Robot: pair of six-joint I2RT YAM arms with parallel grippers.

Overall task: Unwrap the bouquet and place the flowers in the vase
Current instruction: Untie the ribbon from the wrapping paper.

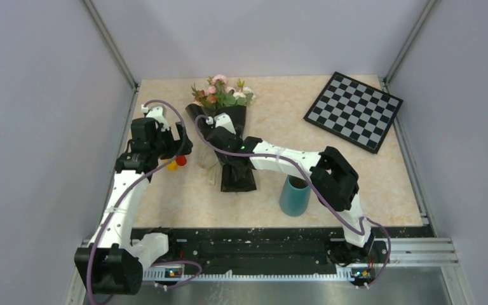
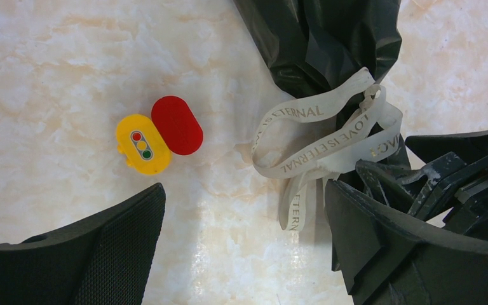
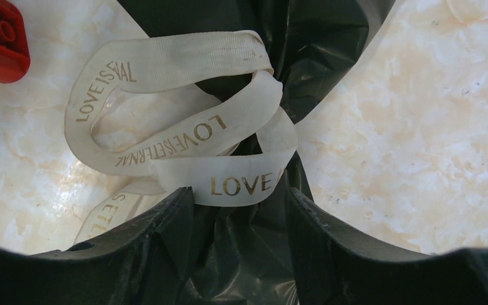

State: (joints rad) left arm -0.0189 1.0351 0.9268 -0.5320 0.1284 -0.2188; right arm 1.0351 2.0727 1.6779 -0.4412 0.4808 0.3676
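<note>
The bouquet [image 1: 237,176] lies mid-table in glossy black paper, with the flowers [image 1: 222,94] pointing to the far side. A cream ribbon [image 3: 184,136] is tied round its neck. My right gripper [image 3: 240,194] has a finger on each side of the black paper [image 3: 254,254] just below the ribbon but has not closed on it yet; from above, the right gripper [image 1: 221,136] sits over the bundle. My left gripper [image 2: 244,190] hovers wide open over bare table, left of the ribbon [image 2: 321,136], holding nothing. The teal vase [image 1: 294,196] stands upright near the front, to the right of the wrap's tail.
A small red-and-yellow object [image 2: 159,133] lies on the table just left of the bouquet, under my left gripper [image 1: 179,147]. A black-and-white checkerboard [image 1: 353,110] lies at the back right. Walls close off both sides and the back.
</note>
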